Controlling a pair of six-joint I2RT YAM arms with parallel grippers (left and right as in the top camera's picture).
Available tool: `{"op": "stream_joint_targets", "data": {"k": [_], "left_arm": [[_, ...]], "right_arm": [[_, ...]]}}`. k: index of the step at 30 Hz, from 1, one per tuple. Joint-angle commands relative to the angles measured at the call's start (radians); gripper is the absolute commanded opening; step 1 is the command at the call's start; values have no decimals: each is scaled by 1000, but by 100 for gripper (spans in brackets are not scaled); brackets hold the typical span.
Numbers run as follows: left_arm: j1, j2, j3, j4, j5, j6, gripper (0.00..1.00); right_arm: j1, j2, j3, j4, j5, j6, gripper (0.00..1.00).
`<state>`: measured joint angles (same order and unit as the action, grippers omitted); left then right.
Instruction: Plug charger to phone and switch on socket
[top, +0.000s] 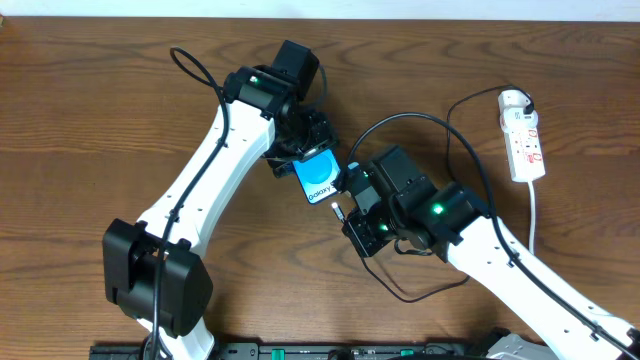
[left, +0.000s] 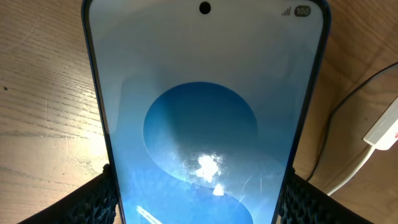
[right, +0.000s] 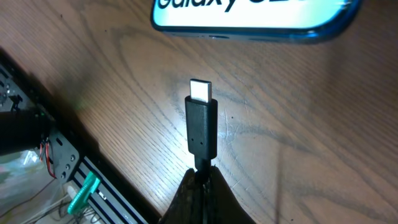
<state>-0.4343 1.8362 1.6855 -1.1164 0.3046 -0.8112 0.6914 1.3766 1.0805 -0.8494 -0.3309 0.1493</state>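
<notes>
Your left gripper (top: 312, 158) is clamped on the phone (top: 320, 180), which is held up over the middle of the table (top: 80, 90). In the left wrist view the phone (left: 205, 112) fills the frame, screen up and lit blue. The fingers (left: 99, 199) press against both of its long edges near the lower end.

Your right gripper (top: 350, 215) is closed on the charger (top: 400, 118), pinching it just behind the plug (top: 337, 210). In the right wrist view the plug (right: 201, 127) sticks straight out from the closed fingers (right: 186, 205). Its bright metal tip points at the phone's (right: 255, 18) near edge, the end carrying the "Galaxy" text. The tip is close to that edge but not touching it, and you can see bare wood between the two.

From overhead, the charger's black cable arcs up from behind your right gripper and runs across to the far end of the socket (top: 525, 135). The socket lies at the right side of the table, well apart from both grippers. Its cord (top: 533, 215) trails toward the near edge. You cannot tell from these views whether its switch is on.
</notes>
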Motion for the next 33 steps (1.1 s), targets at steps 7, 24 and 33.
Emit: {"op": "stream_joint_targets", "data": {"k": [7, 24, 33], "left_arm": [[1, -27, 22, 2, -10, 7, 64], [1, -27, 22, -8, 1, 6, 64], [1, -27, 22, -8, 38, 6, 64]], "right_arm": [[8, 10, 19, 14, -17, 23, 1], [8, 10, 19, 37, 18, 41, 1], [8, 10, 19, 46, 18, 49, 1]]}}
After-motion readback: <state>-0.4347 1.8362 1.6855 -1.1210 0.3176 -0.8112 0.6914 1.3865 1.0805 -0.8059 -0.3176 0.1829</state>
